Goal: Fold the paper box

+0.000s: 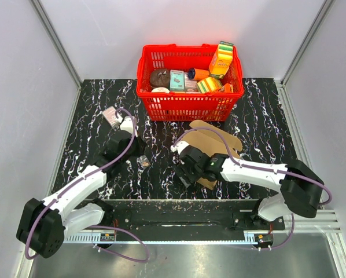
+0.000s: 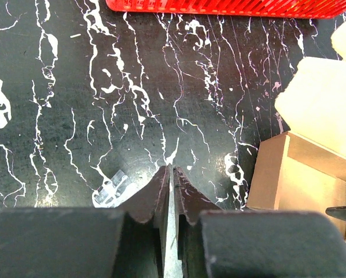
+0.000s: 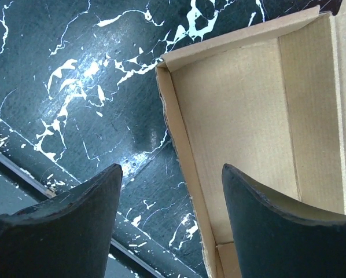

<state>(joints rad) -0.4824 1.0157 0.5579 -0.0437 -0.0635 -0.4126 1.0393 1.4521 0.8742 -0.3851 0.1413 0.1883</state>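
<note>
Right wrist cam shows you the R gripper (image 3: 172,169) spread wide astride the paper box (image 3: 248,110) side wall, near the front edge of the table; L gripper (image 2: 172,169) pinched nearly closed, holding nothing.

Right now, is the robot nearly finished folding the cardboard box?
No, it looks barely begun. Done: two side walls of the paper box stand up at one corner. In hand: the right fingers are open astride one wall, not gripping. The left fingers are shut, empty, beside the box. Left: its far flaps look flat from above, so most folding remains.
</note>
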